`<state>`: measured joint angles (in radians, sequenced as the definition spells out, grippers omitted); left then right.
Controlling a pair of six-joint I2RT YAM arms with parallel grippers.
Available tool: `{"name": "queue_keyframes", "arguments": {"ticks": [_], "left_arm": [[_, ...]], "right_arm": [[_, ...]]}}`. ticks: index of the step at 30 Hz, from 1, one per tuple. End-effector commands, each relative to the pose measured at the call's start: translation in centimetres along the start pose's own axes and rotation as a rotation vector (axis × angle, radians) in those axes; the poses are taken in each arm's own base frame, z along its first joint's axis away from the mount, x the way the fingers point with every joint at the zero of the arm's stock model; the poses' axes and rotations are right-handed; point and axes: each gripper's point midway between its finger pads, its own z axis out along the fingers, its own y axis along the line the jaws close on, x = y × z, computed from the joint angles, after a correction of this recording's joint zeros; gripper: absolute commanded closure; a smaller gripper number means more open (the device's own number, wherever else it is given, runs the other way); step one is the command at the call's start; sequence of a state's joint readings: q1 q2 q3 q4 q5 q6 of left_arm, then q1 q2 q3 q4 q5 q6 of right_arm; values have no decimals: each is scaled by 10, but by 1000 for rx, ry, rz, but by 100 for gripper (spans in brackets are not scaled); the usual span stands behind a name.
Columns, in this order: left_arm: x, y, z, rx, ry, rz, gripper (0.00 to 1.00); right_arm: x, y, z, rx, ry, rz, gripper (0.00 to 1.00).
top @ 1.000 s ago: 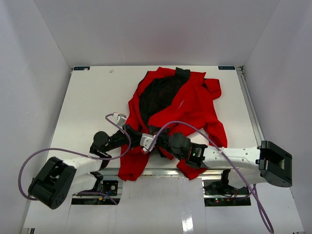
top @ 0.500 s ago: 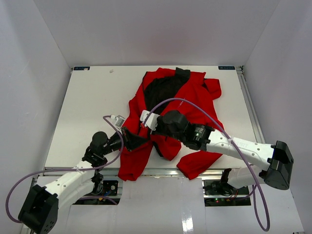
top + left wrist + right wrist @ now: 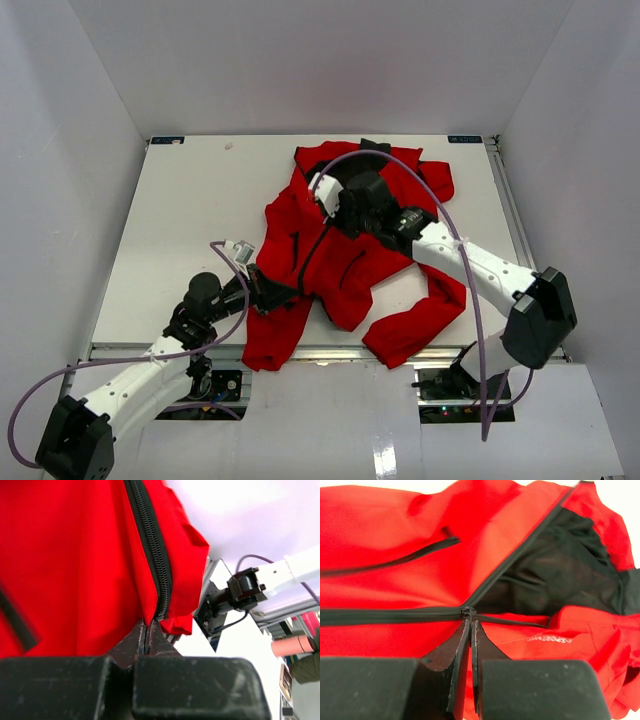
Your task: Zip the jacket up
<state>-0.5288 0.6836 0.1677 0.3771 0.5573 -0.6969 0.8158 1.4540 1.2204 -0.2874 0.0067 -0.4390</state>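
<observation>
The red jacket [image 3: 372, 268] lies across the middle of the white table, its hem at the near edge. My left gripper [image 3: 272, 292] is shut on the hem at the foot of the black zipper [image 3: 156, 565]; its fingertips [image 3: 141, 630] pinch the fabric there. My right gripper [image 3: 338, 214] is shut on the zipper pull [image 3: 468, 612] at chest height. Left of the pull the zipper [image 3: 385, 616] is joined. Right of it the front gapes, showing the black lining [image 3: 555, 585] and the white lettering [image 3: 547, 639].
The table [image 3: 180, 200] is boxed in by white walls on three sides. A metal rail [image 3: 512, 215] runs along its right edge. A red sleeve [image 3: 412, 335] reaches the near edge. Purple cables [image 3: 455, 235] arch over both arms.
My right gripper has travelled from the hem up the jacket front toward the collar, joining the zipper behind it and covering most of the black lining. My left gripper has stayed on the hem.
</observation>
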Motion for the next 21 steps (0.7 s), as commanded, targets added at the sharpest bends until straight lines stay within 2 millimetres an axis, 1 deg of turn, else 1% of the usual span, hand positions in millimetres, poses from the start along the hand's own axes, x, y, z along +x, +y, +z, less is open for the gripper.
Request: {"name": "queue_keyframes", "arguments": {"ticks": [1, 2, 3, 4, 6, 9, 10, 12, 16, 17, 18, 19, 20, 21], "left_arm": [[8, 9, -4, -68, 34, -27, 100], [8, 11, -4, -83, 28, -28, 100], [5, 11, -5, -86, 17, -22, 100], [4, 16, -6, -117, 0, -24, 100], [-3, 24, -9, -171, -39, -19, 100], [-18, 32, -15, -243, -117, -2, 100], [-24, 36, -18, -282, -140, 1, 100], [-30, 46, -21, -353, -161, 4, 100], [-49, 70, -30, -508, -235, 22, 100], [-51, 78, -32, -550, -254, 20, 100], [-55, 81, -33, -569, -280, 16, 100], [-59, 85, -34, -589, -304, 12, 100], [-63, 90, -37, -616, -332, 8, 100], [-67, 97, -41, -654, -370, 2, 100]], "right_arm": [[-34, -110, -6, 264, -96, 116, 92], [-33, -122, -1, 287, -93, 132, 92], [-22, -136, 5, 315, -69, 160, 92], [-23, -159, 2, 368, -83, 183, 92], [-19, -193, 4, 447, -85, 209, 92], [-3, -234, 20, 522, -74, 256, 92], [-2, -249, 23, 536, -81, 268, 92], [3, -270, 27, 560, -81, 273, 92], [21, -319, 28, 640, -78, 298, 92], [27, -332, 28, 656, -84, 315, 92], [39, -346, 30, 672, -76, 327, 92], [43, -358, 26, 692, -82, 334, 92], [38, -371, 19, 714, -102, 333, 92], [39, -383, 19, 727, -116, 334, 92]]}}
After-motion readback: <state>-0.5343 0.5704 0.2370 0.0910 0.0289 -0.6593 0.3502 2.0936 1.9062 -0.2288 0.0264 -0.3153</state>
